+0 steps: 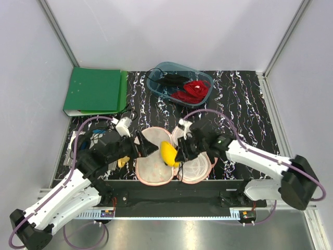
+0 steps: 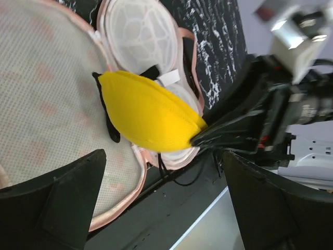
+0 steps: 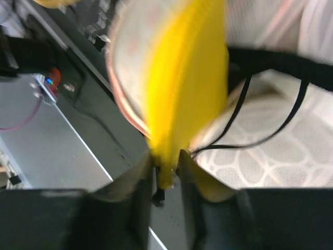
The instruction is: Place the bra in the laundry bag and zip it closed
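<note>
The peach-pink laundry bag point(image 1: 152, 172) lies open near the table's front edge, its two round halves side by side with pale lining up. The yellow bra point(image 1: 168, 153) hangs folded over the bag's middle, black straps trailing. My right gripper point(image 1: 180, 154) is shut on the bra's edge point(image 3: 166, 174) and holds it above the bag. My left gripper point(image 1: 141, 146) is open and empty, over the bag's left half, just left of the bra point(image 2: 151, 117). In the left wrist view the bag's lining point(image 2: 41, 104) fills the left side.
A blue-grey plastic tub point(image 1: 179, 83) with red and black garments stands at the back. A green binder point(image 1: 94, 91) lies at the back left. A small yellow item point(image 1: 122, 162) lies left of the bag. Cables loop around both arms.
</note>
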